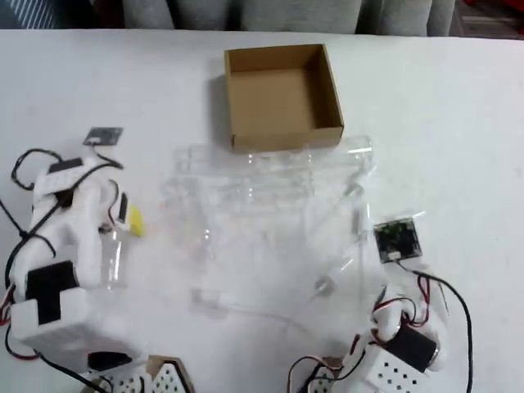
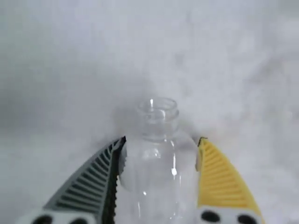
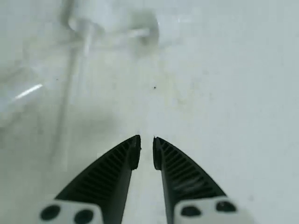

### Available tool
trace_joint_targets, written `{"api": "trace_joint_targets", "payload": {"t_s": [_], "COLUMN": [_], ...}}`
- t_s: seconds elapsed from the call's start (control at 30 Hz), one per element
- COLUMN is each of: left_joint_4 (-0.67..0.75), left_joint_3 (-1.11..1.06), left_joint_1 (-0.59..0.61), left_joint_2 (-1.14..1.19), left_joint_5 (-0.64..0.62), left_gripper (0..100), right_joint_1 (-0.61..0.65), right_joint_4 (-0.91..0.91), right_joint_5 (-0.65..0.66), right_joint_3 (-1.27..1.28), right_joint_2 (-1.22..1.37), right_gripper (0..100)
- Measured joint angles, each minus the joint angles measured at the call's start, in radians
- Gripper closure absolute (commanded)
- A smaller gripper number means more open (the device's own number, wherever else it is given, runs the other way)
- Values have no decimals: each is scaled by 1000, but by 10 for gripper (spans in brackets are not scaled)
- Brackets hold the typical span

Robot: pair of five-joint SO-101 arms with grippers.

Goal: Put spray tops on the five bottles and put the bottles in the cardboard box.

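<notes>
The clear bottle [image 2: 156,158] stands clamped between the fingers of the left gripper [image 2: 161,142], a grey finger on one side and a yellow finger on the other. Its neck is open, with no spray top fitted. In the high view this bottle [image 1: 110,254] sits at the left side of the table [image 1: 458,123], well apart from the cardboard box [image 1: 282,141]. The right gripper [image 3: 145,140] hangs over the bare table with its fingertips almost together, holding nothing. A spray top [image 1: 336,274] lies near it, beside clear plastic packaging [image 1: 246,205].

White arms [image 1: 82,229], black cables [image 1: 463,311], yellow-and-grey left gripper [image 2: 162,139]
</notes>
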State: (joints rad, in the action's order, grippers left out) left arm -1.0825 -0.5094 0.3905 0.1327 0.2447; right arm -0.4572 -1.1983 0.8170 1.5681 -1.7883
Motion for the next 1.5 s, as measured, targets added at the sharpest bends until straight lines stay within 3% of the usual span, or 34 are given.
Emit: {"api": "trace_joint_targets", "payload": {"t_s": [0.33, 0.63, 0.87, 1.03, 1.17, 1.27, 1.5], "left_joint_4": [255, 278, 276, 276, 276, 276, 276], "left_joint_3": [-334, -336, -296, -295, -295, -295, -295], "left_joint_1": [6, 5, 5, 5, 5, 5, 5], "left_joint_2": [-322, -327, -281, -281, -281, -281, -281], "left_joint_5": [0, 2, 0, 2, 0, 0, 0], "left_gripper": [980, 980, 980, 980, 980, 980, 980], "right_joint_1": [322, 565, 924, 1237, 1461, 1531, 1544], "right_joint_4": [0, -12, -201, -249, -236, -193, 26], "right_joint_5": [0, -97, -193, -206, -207, -210, -221], "right_joint_3": [-126, -376, -626, -660, -660, -660, -644], "right_joint_2": [-8, 287, 657, 819, 927, 1007, 1212], "right_gripper": [975, 971, 971, 967, 888, 854, 861]}}
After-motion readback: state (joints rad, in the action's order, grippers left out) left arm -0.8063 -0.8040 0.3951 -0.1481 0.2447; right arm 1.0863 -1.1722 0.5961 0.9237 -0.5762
